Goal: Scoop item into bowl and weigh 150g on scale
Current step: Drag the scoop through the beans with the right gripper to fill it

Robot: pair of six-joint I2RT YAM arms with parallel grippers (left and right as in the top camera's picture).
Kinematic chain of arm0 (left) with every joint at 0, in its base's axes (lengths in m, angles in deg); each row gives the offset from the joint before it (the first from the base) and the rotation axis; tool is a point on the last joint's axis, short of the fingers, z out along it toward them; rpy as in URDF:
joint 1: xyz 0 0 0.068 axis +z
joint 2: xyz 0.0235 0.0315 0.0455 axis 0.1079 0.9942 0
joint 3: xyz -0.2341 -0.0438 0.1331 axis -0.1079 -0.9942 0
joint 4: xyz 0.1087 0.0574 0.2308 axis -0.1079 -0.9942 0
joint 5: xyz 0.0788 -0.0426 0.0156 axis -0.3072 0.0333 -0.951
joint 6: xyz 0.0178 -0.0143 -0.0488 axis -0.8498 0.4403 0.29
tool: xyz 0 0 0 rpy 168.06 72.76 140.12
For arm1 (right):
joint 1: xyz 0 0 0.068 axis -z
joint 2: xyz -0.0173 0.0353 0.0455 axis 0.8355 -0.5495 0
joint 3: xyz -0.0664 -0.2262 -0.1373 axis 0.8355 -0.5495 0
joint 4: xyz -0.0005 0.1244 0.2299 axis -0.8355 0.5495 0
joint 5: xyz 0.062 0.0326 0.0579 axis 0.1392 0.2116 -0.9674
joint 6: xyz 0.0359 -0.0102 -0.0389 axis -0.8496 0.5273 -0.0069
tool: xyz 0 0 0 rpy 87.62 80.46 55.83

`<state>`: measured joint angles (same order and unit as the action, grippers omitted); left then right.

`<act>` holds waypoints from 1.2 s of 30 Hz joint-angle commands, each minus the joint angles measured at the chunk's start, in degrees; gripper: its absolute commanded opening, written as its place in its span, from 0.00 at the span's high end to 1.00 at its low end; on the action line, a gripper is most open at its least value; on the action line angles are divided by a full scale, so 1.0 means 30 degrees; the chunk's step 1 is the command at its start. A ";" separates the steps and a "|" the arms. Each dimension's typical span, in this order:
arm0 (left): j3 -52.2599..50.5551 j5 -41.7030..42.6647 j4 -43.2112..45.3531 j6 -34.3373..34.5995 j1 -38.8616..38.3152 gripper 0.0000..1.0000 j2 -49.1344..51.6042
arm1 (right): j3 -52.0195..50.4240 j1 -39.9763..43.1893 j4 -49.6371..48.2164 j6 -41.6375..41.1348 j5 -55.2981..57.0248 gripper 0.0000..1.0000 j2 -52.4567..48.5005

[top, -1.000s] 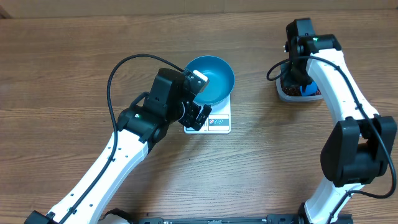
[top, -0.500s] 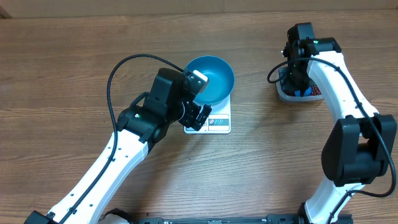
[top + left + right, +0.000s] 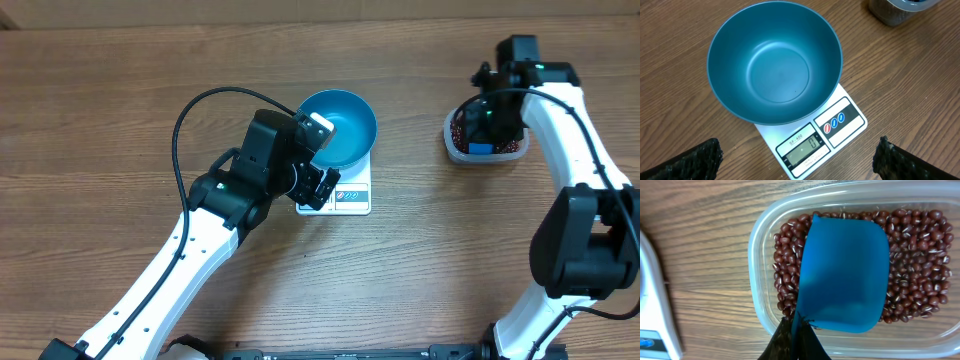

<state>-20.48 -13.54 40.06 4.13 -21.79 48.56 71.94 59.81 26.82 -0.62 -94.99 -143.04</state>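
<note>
Right arm (image 3: pixel 565 120) swung outward over tub (image 3: pixel 757 245); right gripper (image 3: pixel 794 340) clenched on scoop (image 3: pixel 845 275), resting atop beans (image 3: pixel 920 255). Left gripper (image 3: pixel 800 165) spread wide; bowl (image 3: pixel 775 60) sits empty on scale (image 3: pixel 835 125). Dig lip under beans, lift level.

Worktop (image 3: pixel 100 100) is seen as matt brown wood grain, streaked all over. Bowl (image 3: pixel 775 65) is smooth blue plastic with a soft satin sheen. Scale (image 3: pixel 840 120) is done in smooth white plastic, with a glossier label strip. Tub (image 3: pixel 760 255) is clear, slightly cloudy plastic, and the scoop (image 3: pixel 845 275) smooth matt blue plastic. Beans (image 3: pixel 915 270) are shiny-skinned. Pads (image 3: pixel 690 162) on the left pincer (image 3: pixel 797 161) are seen as black and rough.
</note>
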 commanded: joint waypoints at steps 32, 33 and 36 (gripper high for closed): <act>-0.0044 0.0131 0.0058 0.0270 0.0073 0.00 -0.0029 | -0.0845 0.4561 -0.0430 0.0022 -0.7861 0.96 -0.0204; -0.0044 0.0131 0.0058 0.0277 0.0073 0.01 -0.0029 | -0.0845 0.4641 -0.0423 0.0022 -0.7861 0.96 -0.0204; -0.0044 0.0131 0.0066 0.0277 0.0073 0.00 -0.0029 | -0.0845 0.4860 -0.0430 0.0022 -0.7861 0.96 -0.0204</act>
<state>-20.48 -13.54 40.06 4.13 -21.79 48.56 69.87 73.42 25.75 -0.65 -117.22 -143.37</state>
